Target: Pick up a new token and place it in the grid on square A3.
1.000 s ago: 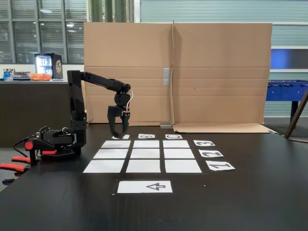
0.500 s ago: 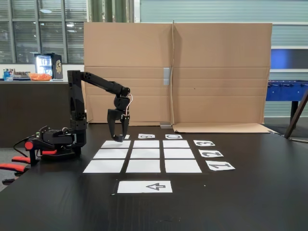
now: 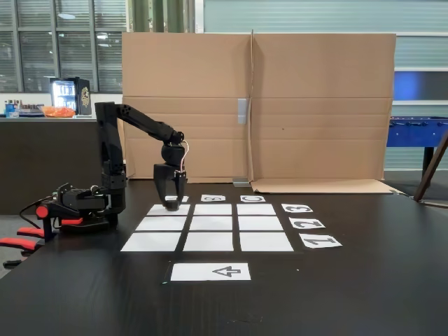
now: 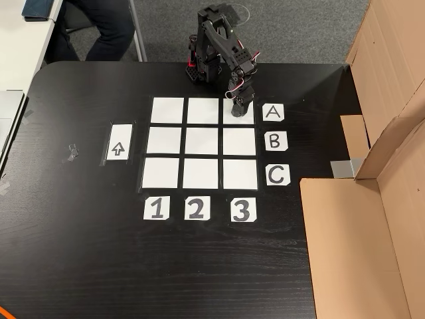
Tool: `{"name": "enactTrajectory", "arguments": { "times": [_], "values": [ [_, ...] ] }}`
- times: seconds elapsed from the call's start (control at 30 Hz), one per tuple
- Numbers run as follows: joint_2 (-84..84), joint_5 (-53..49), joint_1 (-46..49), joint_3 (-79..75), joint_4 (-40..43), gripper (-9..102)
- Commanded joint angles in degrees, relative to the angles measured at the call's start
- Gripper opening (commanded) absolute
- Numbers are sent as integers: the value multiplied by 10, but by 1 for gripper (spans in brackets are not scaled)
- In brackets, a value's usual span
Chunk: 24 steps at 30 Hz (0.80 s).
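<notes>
Down low over square A3 point(image 4: 239, 111), gripper point(image 3: 171, 204) pointing straight at the paper, tips at or just above the sheet in the fixed view. Jaws drawn close together, nearly parallel, with something small and dark between the tips that looks like the token point(image 3: 171, 206); black on black, so cannot tell for certain whether gripped or merely touched. Seen from above in the other view, gripper point(image 4: 240, 104) over the upper part of the square beside the "A" label card point(image 4: 272, 112), token itself hidden under the wrist. Reaches out from a black arm base point(image 4: 202, 63) at the tabletop point(image 4: 80, 252) edge, elbow bent, forearm sloping down toward the corner sheet.

Grid point(image 4: 202, 143) of nine white sheets lying flat, three by three, narrow dark gaps between. Labels A, B, C along one side, 1, 2, 3 along another. Separate wider arrow sheet point(image 4: 118, 142) apart from the grid on the side away from the letters. Other eight squares bare white. Strip of grey tape point(image 4: 71, 153) on the tabletop beyond the arrow sheet. Large cardboard panel point(image 3: 259, 105) standing behind the grid in the fixed view, a flattened piece lying on the tabletop at its foot.
</notes>
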Motion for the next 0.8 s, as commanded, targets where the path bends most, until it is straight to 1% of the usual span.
{"name": "enactTrajectory", "arguments": {
  "times": [0.0, 0.17, 0.53, 0.77],
  "values": [
    [1, 3, -8, 14, -31, 8],
    [10, 10, -14, 24, -40, 10],
    [35, 25, -5, 26, -25, 29],
    [67, 23, 13, 14, -18, 35]
  ]
}}
